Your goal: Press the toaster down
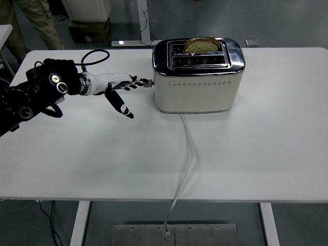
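The left hand (119, 88), fingers (134, 82) extended and grasping nothing, touches the toaster (199, 75) lever (148, 81); pressing downward is already under way.

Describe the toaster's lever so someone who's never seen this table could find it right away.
Start at the cream toaster with the shiny chrome top, standing at the back middle of the white table. Go to its left end wall: the lever is the small dark knob sticking out sideways there. The left hand has its fingertips right at it, and nothing else protrudes from that end.
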### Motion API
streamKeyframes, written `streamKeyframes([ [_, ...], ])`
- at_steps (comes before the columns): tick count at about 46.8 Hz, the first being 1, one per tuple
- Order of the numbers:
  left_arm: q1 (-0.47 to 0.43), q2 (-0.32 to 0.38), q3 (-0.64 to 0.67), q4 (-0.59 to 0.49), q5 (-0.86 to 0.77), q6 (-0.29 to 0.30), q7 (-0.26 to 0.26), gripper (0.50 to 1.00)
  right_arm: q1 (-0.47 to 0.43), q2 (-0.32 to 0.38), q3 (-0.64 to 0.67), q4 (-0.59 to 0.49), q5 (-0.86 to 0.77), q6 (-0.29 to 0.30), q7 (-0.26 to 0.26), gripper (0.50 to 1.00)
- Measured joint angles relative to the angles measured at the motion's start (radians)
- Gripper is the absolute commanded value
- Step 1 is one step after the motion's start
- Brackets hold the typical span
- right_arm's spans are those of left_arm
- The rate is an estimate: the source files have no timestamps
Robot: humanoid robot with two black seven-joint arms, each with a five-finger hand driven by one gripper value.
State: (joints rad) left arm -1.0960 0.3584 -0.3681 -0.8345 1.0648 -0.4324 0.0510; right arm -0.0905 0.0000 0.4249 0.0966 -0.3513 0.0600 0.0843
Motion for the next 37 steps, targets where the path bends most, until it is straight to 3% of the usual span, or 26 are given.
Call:
streamKeyframes([
  [37, 0.059, -0.003, 0.0, 0.002, -0.001, 0.021, -0.001, 1.0, -0.003, 0.0, 0.0, 0.0, 0.001, 0.0, 0.0, 1.0],
])
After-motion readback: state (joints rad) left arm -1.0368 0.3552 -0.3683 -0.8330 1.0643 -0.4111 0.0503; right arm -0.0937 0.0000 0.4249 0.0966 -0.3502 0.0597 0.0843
